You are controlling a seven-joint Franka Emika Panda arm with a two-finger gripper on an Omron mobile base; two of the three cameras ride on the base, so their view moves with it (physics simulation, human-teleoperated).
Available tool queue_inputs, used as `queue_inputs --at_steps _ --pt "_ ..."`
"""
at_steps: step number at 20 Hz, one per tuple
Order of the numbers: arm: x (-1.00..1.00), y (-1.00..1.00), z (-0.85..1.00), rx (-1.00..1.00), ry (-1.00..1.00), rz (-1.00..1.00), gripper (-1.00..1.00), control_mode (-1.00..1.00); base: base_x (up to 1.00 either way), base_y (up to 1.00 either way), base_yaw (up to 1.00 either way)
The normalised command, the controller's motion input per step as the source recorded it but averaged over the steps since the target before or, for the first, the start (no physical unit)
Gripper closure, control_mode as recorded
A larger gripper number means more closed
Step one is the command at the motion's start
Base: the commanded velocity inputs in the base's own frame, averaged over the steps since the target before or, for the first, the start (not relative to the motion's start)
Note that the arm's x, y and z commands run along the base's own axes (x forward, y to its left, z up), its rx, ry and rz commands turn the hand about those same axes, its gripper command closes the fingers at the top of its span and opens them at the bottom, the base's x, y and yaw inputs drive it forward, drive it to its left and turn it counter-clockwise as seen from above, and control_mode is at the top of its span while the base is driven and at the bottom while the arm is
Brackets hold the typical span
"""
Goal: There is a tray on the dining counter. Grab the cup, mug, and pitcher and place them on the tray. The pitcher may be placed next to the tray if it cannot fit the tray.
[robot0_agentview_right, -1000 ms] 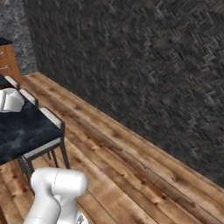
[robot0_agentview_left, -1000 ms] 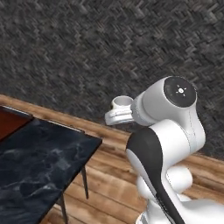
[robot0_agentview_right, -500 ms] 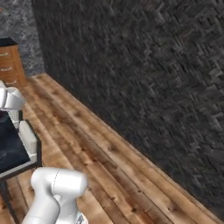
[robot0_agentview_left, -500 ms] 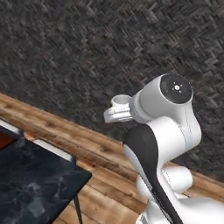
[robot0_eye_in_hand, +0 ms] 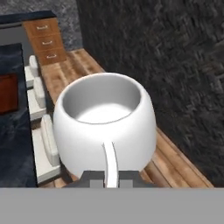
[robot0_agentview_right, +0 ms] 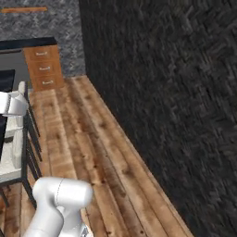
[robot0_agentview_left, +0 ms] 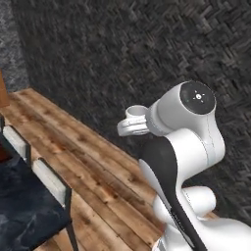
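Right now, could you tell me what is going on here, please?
The robot is carrying the mug, with the jaws shut on its handle. Beyond the mug in the hand view lie the dining counter, with the tray on it, and white chairs along its edge. The mug is not yet on the tray.

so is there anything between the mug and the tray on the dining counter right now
Nothing visible blocks it. In the hand view the mug sits clamped by its handle in the shut fingers, held over the floor to the right of the white stools beside the dining counter. The tray lies past them at the left edge, with bare marble around it.
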Motion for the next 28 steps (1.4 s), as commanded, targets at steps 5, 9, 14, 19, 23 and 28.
queue_inputs --at_steps 5,9,14,19,23,28 --pt "0.00 0.00 0.00 0.00 0.00 0.00 1.00 1.00 0.66 -0.46 0.52" --pt "0.00 0.00 0.00 0.00 0.00 0.00 1.00 1.00 0.66 -0.44 0.52" --pt "0.00 0.00 0.00 0.00 0.00 0.00 1.00 1.00 0.65 -0.42 0.53" --pt "0.00 0.00 0.00 0.00 0.00 0.00 1.00 1.00 0.63 -0.45 0.51" --pt "0.00 0.00 0.00 0.00 0.00 0.00 1.00 1.00 0.62 -0.46 0.50" --pt "0.00 0.00 0.00 0.00 0.00 0.00 1.00 1.00 0.60 -0.55 0.46"
